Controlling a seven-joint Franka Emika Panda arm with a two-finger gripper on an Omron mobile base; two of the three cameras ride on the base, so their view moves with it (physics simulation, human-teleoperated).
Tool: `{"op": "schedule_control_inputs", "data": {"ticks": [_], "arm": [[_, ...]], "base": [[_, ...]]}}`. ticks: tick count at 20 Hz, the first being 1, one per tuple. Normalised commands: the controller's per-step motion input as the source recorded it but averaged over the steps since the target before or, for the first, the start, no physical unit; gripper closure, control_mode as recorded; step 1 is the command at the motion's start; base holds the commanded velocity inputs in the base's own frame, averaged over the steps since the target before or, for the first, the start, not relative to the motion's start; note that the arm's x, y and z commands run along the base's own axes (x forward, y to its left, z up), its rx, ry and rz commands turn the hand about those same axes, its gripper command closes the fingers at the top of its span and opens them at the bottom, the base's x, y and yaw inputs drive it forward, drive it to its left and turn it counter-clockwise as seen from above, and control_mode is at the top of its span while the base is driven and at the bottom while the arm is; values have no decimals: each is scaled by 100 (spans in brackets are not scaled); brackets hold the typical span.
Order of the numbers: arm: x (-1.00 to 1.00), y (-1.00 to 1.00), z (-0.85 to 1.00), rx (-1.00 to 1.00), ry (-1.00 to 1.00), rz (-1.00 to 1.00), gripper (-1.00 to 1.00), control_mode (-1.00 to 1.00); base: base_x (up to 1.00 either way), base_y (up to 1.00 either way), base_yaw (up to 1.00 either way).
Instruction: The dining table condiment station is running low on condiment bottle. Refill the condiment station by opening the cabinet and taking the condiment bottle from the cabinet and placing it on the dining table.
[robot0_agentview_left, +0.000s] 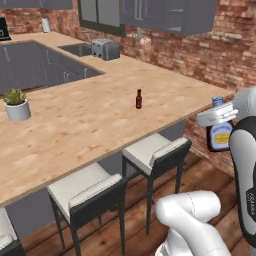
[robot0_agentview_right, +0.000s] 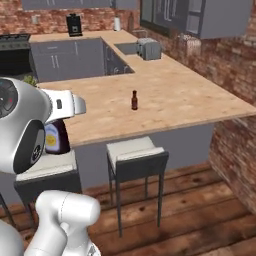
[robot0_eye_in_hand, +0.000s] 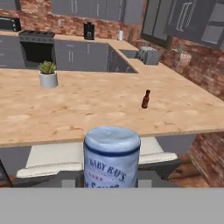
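Observation:
My gripper (robot0_agentview_left: 218, 116) is shut on the condiment bottle (robot0_agentview_left: 220, 136), a dark bulbous bottle with a bluish cap and a cream label. It hangs upright in the air just off the near edge of the dining table (robot0_agentview_left: 75, 125), above the stools. From the right base the condiment bottle (robot0_agentview_right: 56, 138) sits under my white hand. The hand view has the condiment bottle (robot0_eye_in_hand: 112, 156) close up, its lettered side toward the camera, with the table (robot0_eye_in_hand: 78, 109) beyond. The cabinet (robot0_eye_in_hand: 192, 19) hangs on the brick wall at the back right; one door stands ajar.
A slim red-brown bottle (robot0_agentview_left: 139, 99) stands mid-table. A potted plant (robot0_agentview_left: 16, 104) sits at the table's left. Two white-seated stools (robot0_agentview_left: 155, 150) line the near side. A toaster (robot0_agentview_left: 105, 48) and a sink are on the back counter.

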Motion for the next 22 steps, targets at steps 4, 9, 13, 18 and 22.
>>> {"op": "schedule_control_inputs", "data": {"ticks": [4, 9, 13, 18, 22], "arm": [[0, 0, 0, 0, 0, 0, 100, 100], [0, 0, 0, 0, 0, 0, 100, 100], [0, 0, 0, 0, 0, 0, 100, 100], [0, 0, 0, 0, 0, 0, 100, 100], [0, 0, 0, 0, 0, 0, 100, 100]], "base": [[100, -100, 34], [100, -99, 36], [100, -98, 36], [100, -96, 36], [100, -83, 36]]}}
